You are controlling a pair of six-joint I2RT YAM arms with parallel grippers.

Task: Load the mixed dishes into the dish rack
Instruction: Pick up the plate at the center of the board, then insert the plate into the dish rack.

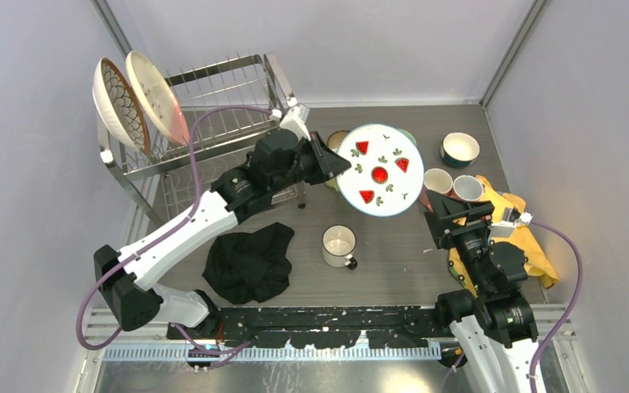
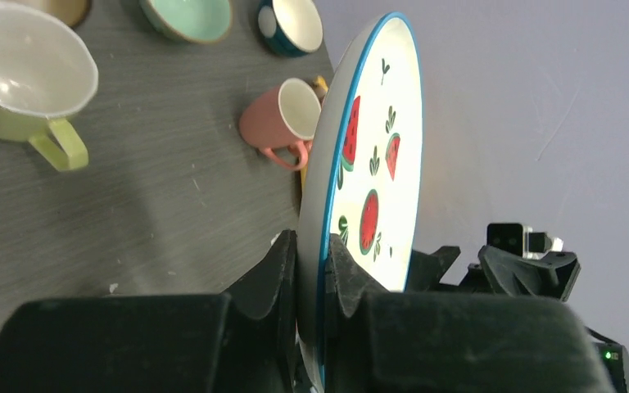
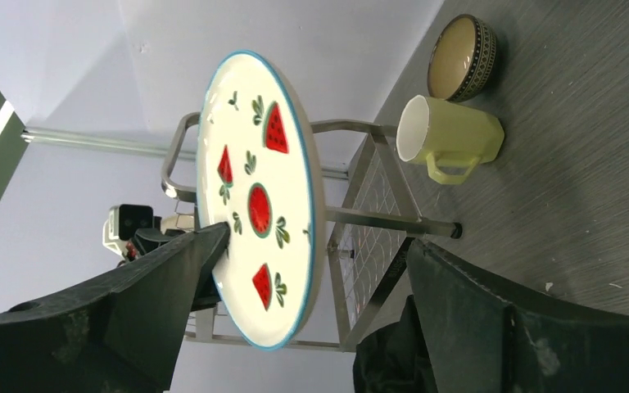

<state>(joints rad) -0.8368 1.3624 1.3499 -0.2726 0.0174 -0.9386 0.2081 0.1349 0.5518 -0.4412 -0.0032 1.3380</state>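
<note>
**We are holding the watermelon plate up**

Our left gripper [image 2: 312, 258] is squeezing the rim of the watermelon plate [image 1: 379, 169], lifting it above the table [image 1: 393, 254], near the dish rack [image 1: 213, 74]. Our right gripper [image 3: 318, 243] is gaping wide, just beside the plate. We are counting three plates: this one, plus two plates [image 1: 119, 105] [image 1: 157, 97] standing in the rack. Four mugs are sitting down: yellow mug [image 1: 338, 245], pink mug [image 1: 437, 180], white mug [image 1: 468, 188], and another mug beside the pink one. Three bowls too: brown bowl [image 3: 461, 57], mint-green bowl [image 2: 188, 18], blue bowl [image 1: 459, 149]. Bare table is showing around the yellow mug.
</note>
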